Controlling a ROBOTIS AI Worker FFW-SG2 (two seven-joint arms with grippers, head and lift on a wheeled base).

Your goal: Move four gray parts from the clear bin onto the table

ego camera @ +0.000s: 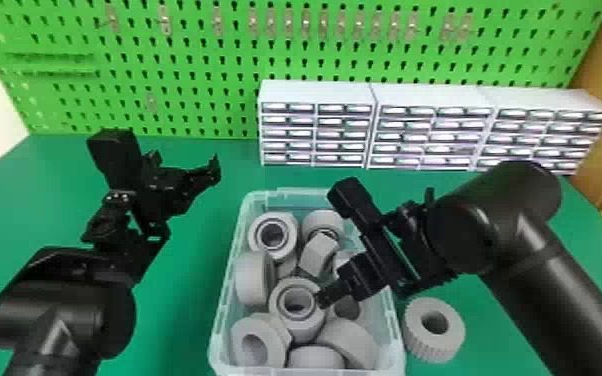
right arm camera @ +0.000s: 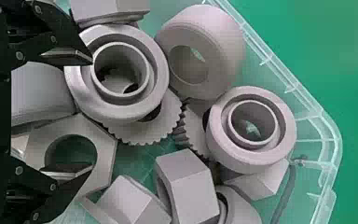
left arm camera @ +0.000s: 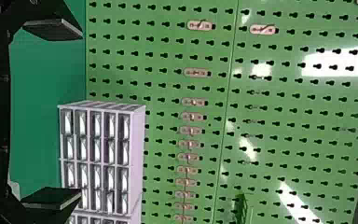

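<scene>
On the left, above the green table (ego camera: 185,305), the left pincer (ego camera: 190,200) hangs with its 2 fingers spread wide. Toward the middle stands the clear bin (ego camera: 216,345), heaped with gray parts (ego camera: 252,275), and over its right half the right pincer (ego camera: 337,291) is also wide, 1 fingertip by the rim of a double-walled ring (ego camera: 285,320) and the other over a hex nut (right arm camera: 103,140). Farther right, 1 ridged gray ring (ego camera: 415,325) lies on the table, just beside the bin.

Open table (ego camera: 185,280) lies left of the clear bin (ego camera: 285,371), whose wall (ego camera: 223,305) and gray parts (ego camera: 251,280) obstruct.
</scene>
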